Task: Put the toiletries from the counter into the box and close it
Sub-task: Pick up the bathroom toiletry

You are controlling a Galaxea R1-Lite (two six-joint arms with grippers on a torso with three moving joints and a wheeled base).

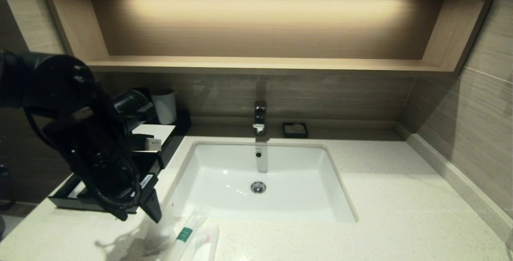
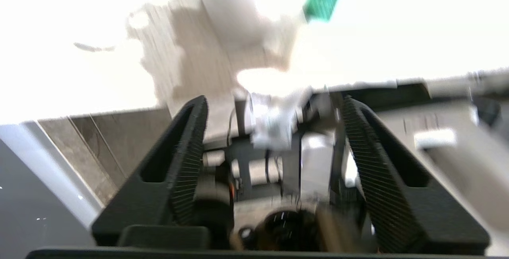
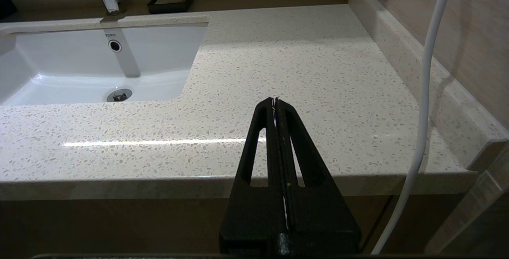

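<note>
My left gripper hangs low over the front of the black box, which stands at the left end of the counter. Its jaws stand wide open, and its fingers touch nothing. A blurred white scrap shows loose between them; what it is I cannot tell. Two toiletries lie on the counter in front of the sink: a slim packet with a green band and a flat pouch with a small pink-red print. The green band also shows beyond the open fingers. My right gripper is shut and empty.
A white cup and a black cup stand behind the box. The tap and a small black soap dish sit behind the sink. A wooden shelf runs above. A white cable hangs beside my right gripper.
</note>
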